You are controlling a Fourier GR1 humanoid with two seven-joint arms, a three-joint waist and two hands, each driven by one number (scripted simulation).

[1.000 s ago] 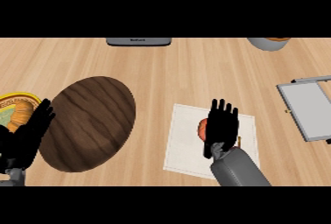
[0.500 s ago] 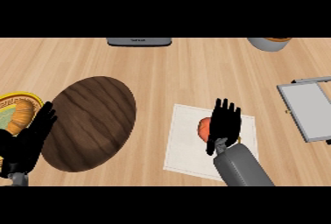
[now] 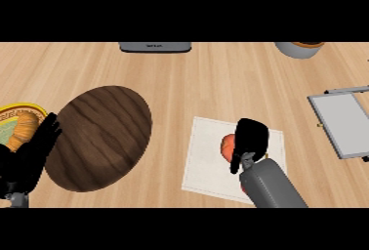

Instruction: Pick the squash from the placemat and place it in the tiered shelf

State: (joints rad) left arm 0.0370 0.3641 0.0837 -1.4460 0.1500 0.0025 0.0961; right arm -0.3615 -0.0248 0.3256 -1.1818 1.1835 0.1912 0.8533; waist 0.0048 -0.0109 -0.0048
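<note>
Head view, looking steeply down on a wooden surface (image 3: 216,83). Nearest the lower edge, the right forearm (image 3: 272,185) rises grey from the bottom of the view and ends in the right robot hand (image 3: 249,141). This robot hand is bent forward at the wrist, its fingers curled downward and bunched over the squash (image 3: 228,145); whether they actually touch or clasp it cannot be told. The squash, orange, shows only as a rounded sliver at the left side of the robot hand, the rest hidden beneath the palm. It lies on the white placemat (image 3: 205,161), which spreads under and to the left of the robot hand, tilted slightly against the surface's grain.

At the lower left the left robot hand (image 3: 32,156) rests, fingers straight and pointing up, holding nothing. It overlaps the left rim of a dark oval wooden board (image 3: 101,136), which lies well to the left of the right robot hand. Just to the left of the left robot hand's fingers is a yellow-rimmed plate (image 3: 18,110) bearing a brownish item, cut off by the view's edge.

To the right of the right robot hand, well apart, stands the grey shelf (image 3: 346,122), partly out of view. Farthest off, a grey object (image 3: 155,47) and a bowl (image 3: 299,49) sit at the top edge.
</note>
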